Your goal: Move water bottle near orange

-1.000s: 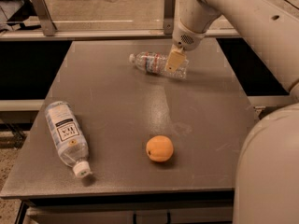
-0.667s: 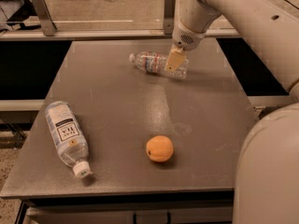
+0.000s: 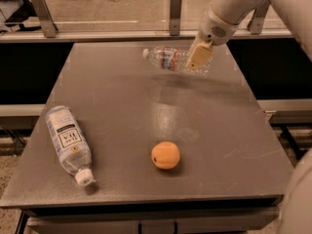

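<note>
The water bottle (image 3: pixel 168 59), slim and clear with a red-and-blue label band, hangs on its side a little above the far part of the table, white cap pointing left. My gripper (image 3: pixel 200 58) comes down from the upper right and is shut on the bottle's base end; one tan finger pad (image 3: pixel 200 55) covers it. The bottle's shadow lies on the table below it. The orange (image 3: pixel 165 155) sits on the table toward the front, well apart from the bottle and gripper.
A fatter bottle with a large white label (image 3: pixel 68 139) lies on its side at the front left, cap toward the front edge. The grey table (image 3: pixel 229 145) has a metal rail (image 3: pixel 122 34) behind it. My robot body (image 3: pixel 298 199) shows at lower right.
The gripper has lifted the water bottle off the table, up and slightly to the right; a shadow now shows beneath it. The orange and the fat bottle have not moved.
</note>
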Robot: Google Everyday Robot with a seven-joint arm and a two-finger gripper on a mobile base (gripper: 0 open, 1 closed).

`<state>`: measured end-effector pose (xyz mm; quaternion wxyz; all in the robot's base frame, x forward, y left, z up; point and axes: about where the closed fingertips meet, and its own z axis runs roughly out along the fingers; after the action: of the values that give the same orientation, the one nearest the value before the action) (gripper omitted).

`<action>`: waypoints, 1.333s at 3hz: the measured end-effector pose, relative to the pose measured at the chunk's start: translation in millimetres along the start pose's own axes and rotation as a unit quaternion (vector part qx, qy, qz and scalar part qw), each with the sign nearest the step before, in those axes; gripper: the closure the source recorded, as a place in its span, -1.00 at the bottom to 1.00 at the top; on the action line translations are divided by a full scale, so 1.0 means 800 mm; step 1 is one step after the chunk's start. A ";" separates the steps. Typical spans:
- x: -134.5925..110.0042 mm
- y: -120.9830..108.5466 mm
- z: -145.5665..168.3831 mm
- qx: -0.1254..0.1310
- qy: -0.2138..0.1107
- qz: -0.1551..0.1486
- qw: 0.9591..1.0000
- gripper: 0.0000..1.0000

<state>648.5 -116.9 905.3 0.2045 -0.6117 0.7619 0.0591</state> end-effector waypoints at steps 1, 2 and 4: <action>0.011 0.029 -0.030 0.009 0.006 -0.005 1.000 1.00; 0.024 0.071 -0.057 0.040 0.017 -0.001 0.999 1.00; 0.068 0.143 -0.084 0.097 0.055 -0.013 0.994 1.00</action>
<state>513.6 -161.1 927.0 0.2213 -0.6009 0.7663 -0.0512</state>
